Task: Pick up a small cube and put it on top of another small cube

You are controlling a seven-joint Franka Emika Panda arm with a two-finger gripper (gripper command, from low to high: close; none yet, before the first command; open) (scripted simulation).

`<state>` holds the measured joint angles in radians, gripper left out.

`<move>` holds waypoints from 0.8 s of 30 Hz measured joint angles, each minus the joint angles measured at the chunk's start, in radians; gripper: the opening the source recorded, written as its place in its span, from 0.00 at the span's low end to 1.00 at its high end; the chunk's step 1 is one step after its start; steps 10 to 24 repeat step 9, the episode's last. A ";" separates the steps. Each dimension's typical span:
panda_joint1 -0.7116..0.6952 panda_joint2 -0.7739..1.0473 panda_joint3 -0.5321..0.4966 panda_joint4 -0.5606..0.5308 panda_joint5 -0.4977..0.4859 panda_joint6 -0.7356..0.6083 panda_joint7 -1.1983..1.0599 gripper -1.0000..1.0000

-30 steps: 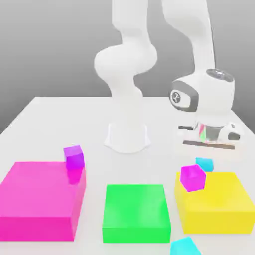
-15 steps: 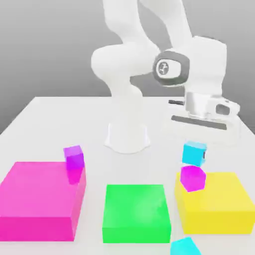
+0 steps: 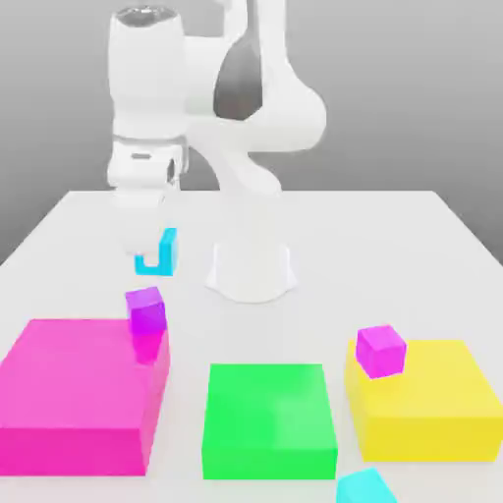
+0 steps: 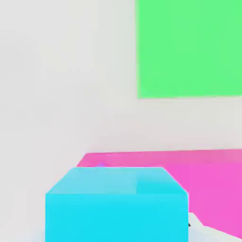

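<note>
Hand [image 3: 149,246] clamped on small plain cyan cube [image 3: 158,252], carried above the white bench [image 3: 79,236], just above small violet-purple cube [image 3: 146,308]. Best centred squarely over that cube, lowered gently, released only once seated flat.

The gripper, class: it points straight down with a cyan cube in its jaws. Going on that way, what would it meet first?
Probably the violet cube on the pink block's corner; the gripper and its cyan cube hang above it, though depth is uncertain, so it might meet the table instead.
</note>
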<state>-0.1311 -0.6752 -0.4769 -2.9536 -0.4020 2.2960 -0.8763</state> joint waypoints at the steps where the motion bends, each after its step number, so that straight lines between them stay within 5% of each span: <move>1: -0.005 0.024 -0.013 -0.008 -0.006 0.031 0.001 0.00; 5: -0.002 0.150 -0.060 -0.043 -0.033 0.189 0.006 0.00; 6: -0.003 0.175 -0.065 -0.050 -0.036 0.220 0.005 1.00; 24: -0.003 0.175 -0.065 -0.050 -0.036 0.220 0.005 1.00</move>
